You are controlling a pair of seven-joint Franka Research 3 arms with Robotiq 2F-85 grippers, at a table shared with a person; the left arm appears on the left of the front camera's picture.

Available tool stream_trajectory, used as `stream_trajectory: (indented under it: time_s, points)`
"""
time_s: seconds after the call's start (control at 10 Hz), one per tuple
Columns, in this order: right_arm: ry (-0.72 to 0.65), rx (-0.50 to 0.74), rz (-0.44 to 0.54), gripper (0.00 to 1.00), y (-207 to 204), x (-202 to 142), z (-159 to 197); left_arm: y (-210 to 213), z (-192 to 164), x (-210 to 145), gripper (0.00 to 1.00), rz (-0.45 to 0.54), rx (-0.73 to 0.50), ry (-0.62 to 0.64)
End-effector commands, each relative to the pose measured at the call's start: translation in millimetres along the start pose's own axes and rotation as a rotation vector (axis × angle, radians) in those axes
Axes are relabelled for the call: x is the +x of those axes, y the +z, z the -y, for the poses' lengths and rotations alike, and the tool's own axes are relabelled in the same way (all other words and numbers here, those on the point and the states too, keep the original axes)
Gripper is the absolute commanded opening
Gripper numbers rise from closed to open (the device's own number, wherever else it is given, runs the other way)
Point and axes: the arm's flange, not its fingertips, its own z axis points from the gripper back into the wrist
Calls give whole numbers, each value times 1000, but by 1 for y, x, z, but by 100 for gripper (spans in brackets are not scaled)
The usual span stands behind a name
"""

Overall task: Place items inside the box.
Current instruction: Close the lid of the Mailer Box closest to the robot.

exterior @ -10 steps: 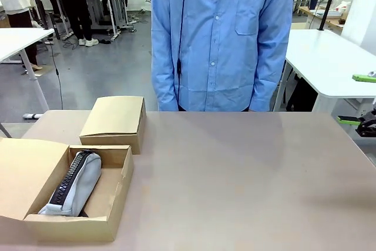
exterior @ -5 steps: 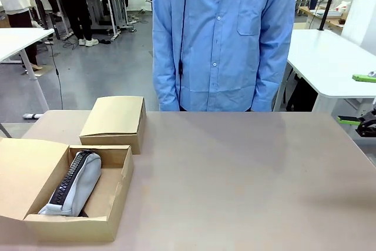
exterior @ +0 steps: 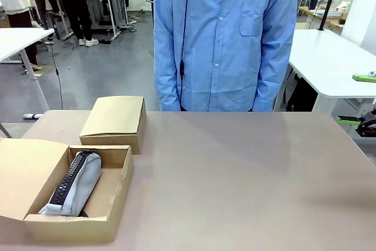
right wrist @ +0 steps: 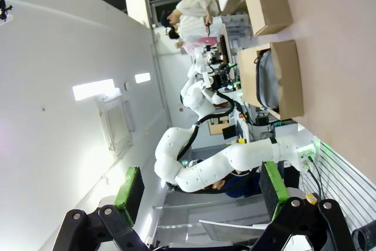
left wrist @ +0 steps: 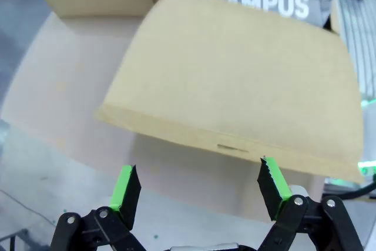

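The box (exterior: 120, 189) lies open at the table's front left, its wide lid flap (exterior: 26, 171) folded out to the left. Inside it rests the grey pencil case (exterior: 76, 186) with a dark zip. In the left wrist view the lid flap (left wrist: 235, 86) spreads just beyond my open left gripper (left wrist: 198, 183), and the case's "CAMPUS" lettering (left wrist: 258, 1) shows past it. My right gripper (right wrist: 201, 192) is open and holds nothing; it looks sideways across the table at the box (right wrist: 289, 77) and the case (right wrist: 267, 80). Its green pads (exterior: 351, 120) show at the front view's right edge.
A smaller closed cardboard box (exterior: 114, 120) stands just behind the open one. A person in a blue shirt (exterior: 226, 39) stands at the far edge with arms down. My white left arm (right wrist: 223, 163) shows beyond the box in the right wrist view.
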Motion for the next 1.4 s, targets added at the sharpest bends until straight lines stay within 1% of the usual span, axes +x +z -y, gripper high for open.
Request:
stream_trajectory:
  time_s: [0.0,0.1,0.3,0.4,0.5,0.6,0.7,0.8,1.0,1.1,1.2,1.3]
  points:
    - [-22,23,1,100,0,-1,-7,-21,4,4,100,-65,-65,23]
    - [-22,23,1,100,0,-1,-7,-32,6,6,100,-63,-98,16]
    - [-22,23,1,100,0,-1,-7,-56,9,12,100,-3,-205,2]
    - [-22,23,1,100,0,-1,-7,-68,11,14,100,5,-236,0]
    - [-22,23,1,100,0,-1,-7,-67,9,14,100,-8,-176,0]
    - [-22,23,1,100,0,-1,-7,-60,8,13,100,19,-212,8]
    - [-22,23,1,100,0,-1,-7,-56,8,9,100,-5,-189,6]
    - [-22,23,1,100,0,-1,-7,-56,8,7,100,8,-208,9]
    - [-22,23,1,100,0,-1,-7,-58,12,9,100,150,-329,-7]
    - [-22,23,1,100,0,-1,-7,-52,13,12,100,247,-389,-14]
    - [-22,23,1,100,0,-1,-7,-45,11,14,100,326,-390,-1]
    - [-22,23,1,100,0,-1,-7,-39,10,15,100,376,-391,9]
